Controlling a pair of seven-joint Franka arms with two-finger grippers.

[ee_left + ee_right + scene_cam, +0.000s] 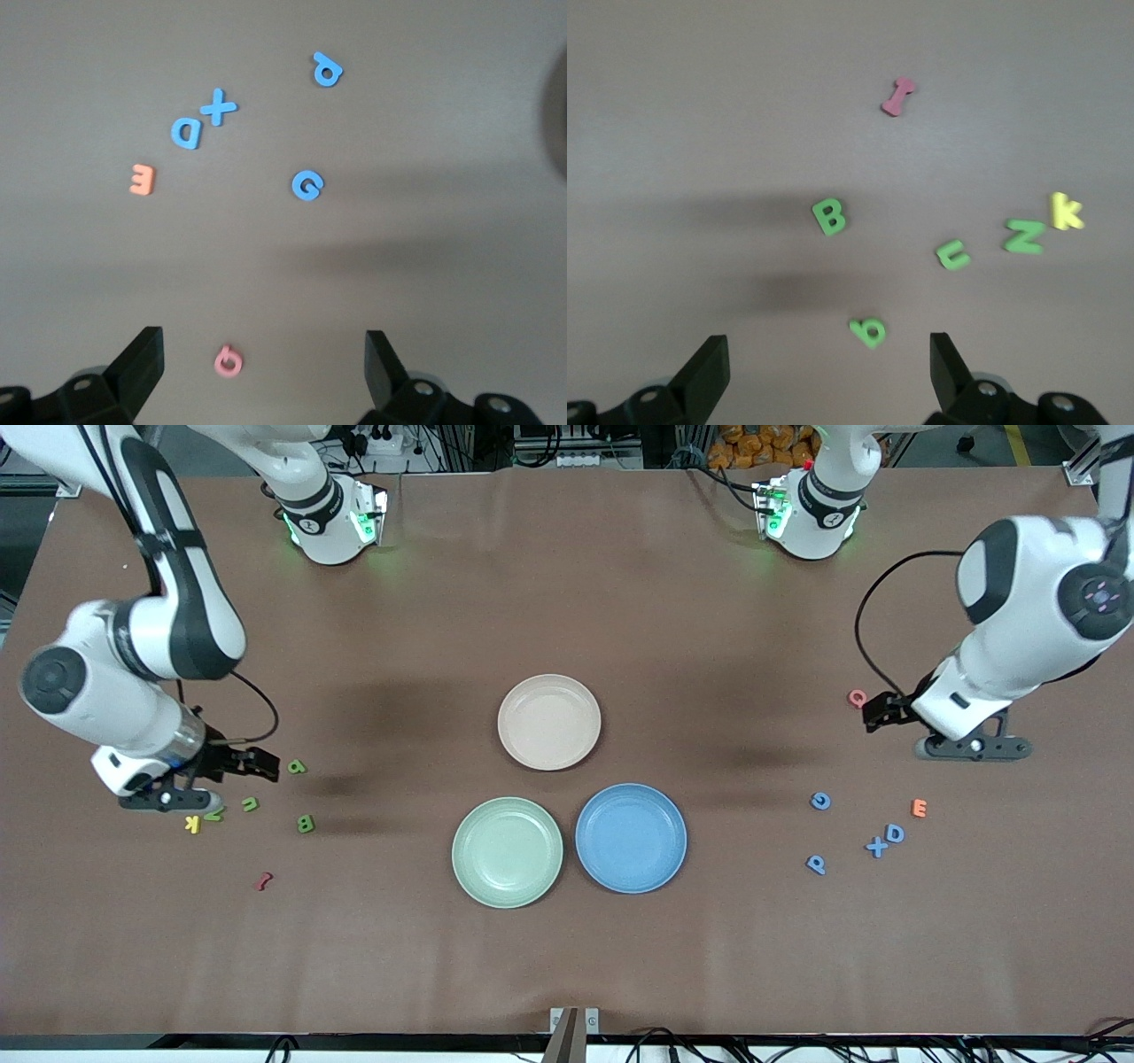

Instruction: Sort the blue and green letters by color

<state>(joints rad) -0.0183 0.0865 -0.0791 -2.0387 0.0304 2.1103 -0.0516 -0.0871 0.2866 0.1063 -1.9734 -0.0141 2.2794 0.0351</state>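
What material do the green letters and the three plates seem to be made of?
Green letters: probably foam or soft plastic; matte, flat-cut, thick edges. Green plate, blue plate and beige plate: likely plastic or wheat-straw composite; smooth, dull sheen, uniform pastel color. Ceramic cannot be excluded.

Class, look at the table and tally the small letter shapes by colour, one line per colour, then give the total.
Blue letters: 4 (G, P, D, X)
Green letters: 4 (P, U, B, N)
Yellow letter K: 1
Orange letter E: 1
Pink letter Q: 1
Dark red squiggle: 1
Total: 12
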